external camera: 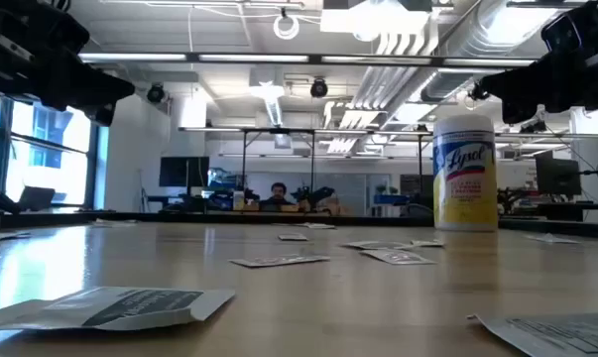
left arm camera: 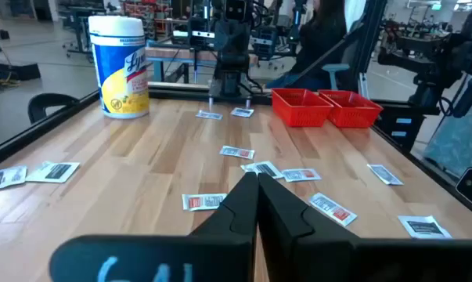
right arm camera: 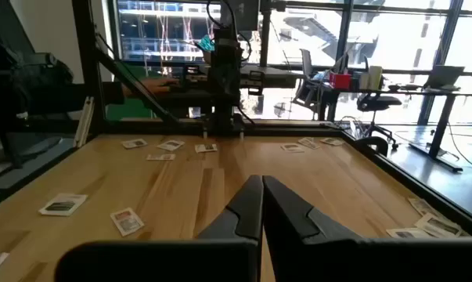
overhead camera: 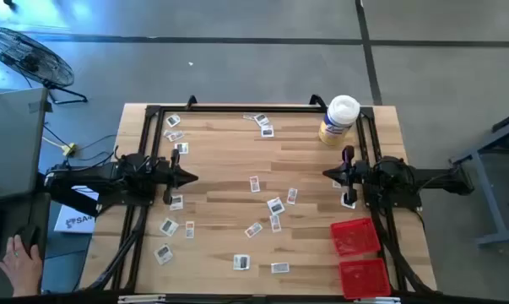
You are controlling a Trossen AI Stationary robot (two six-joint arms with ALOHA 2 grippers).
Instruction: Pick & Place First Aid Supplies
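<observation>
Several small flat white-grey packets, the first aid supplies [overhead camera: 275,205], lie scattered flat over the wooden table [overhead camera: 229,160]; others show in the left wrist view [left arm camera: 237,152] and the right wrist view [right arm camera: 63,204]. Two red trays [overhead camera: 355,237] [overhead camera: 364,277] stand side by side at the table's near right. My left gripper [overhead camera: 193,178] hovers shut above the table's left side, pointing level toward the right; its fingertips [left arm camera: 257,178] meet. My right gripper [overhead camera: 326,175] hovers shut above the right side, pointing toward the left [right arm camera: 262,182]. Neither touches a packet.
A yellow wipes canister with a white lid [overhead camera: 338,119] stands upright at the far right of the table. A black frame [overhead camera: 153,114] runs along the table's edges. A person's hand [overhead camera: 22,262] shows off the table at the near left.
</observation>
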